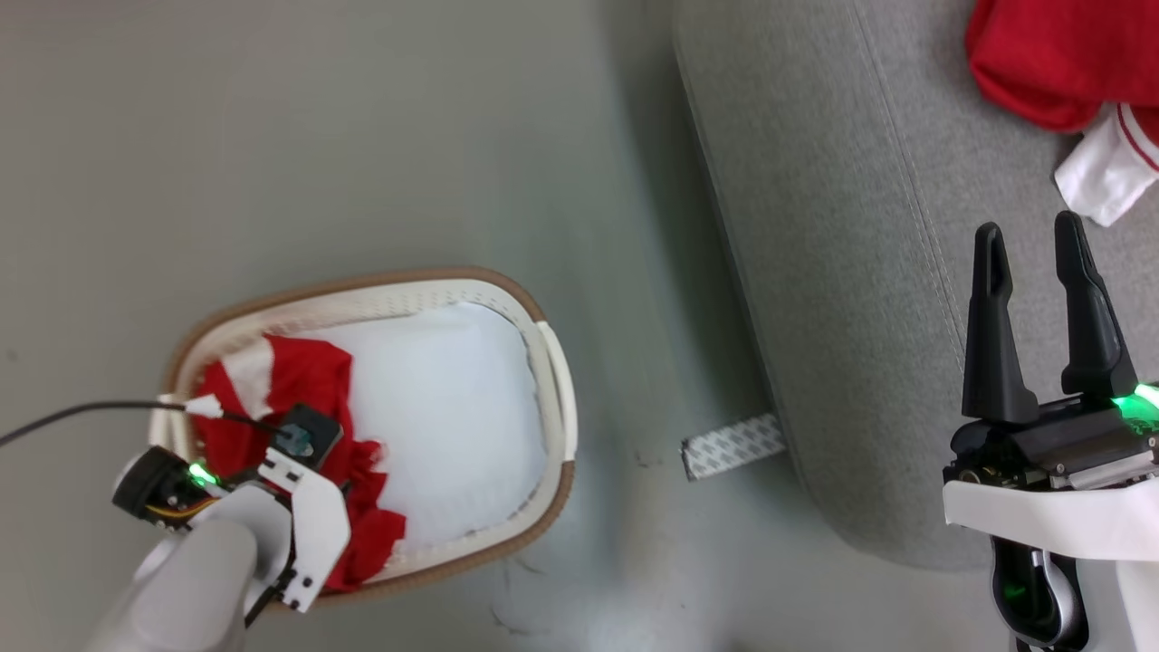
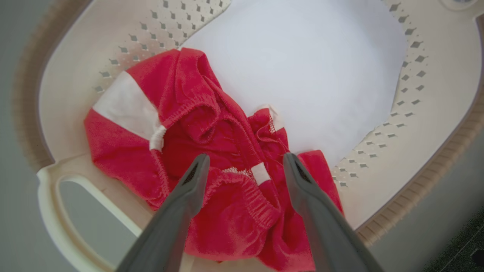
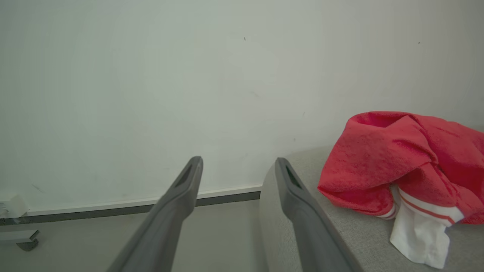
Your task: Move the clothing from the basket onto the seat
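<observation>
The grey floor (image 1: pixel 362 136) holds the basket (image 1: pixel 554 380) beside the seat (image 1: pixel 842 317) in the head view, with 1 red piece (image 1: pixel 1041 63) on the seat. In the left wrist view the left jaws hang open over the clothing (image 2: pixel 196 128) in the basket; a thin pinch could slip, or catch the white pad (image 2: pixel 302 68). The handle (image 2: pixel 47 204) sits close. In the right wrist view the right jaws are open and empty.
</observation>
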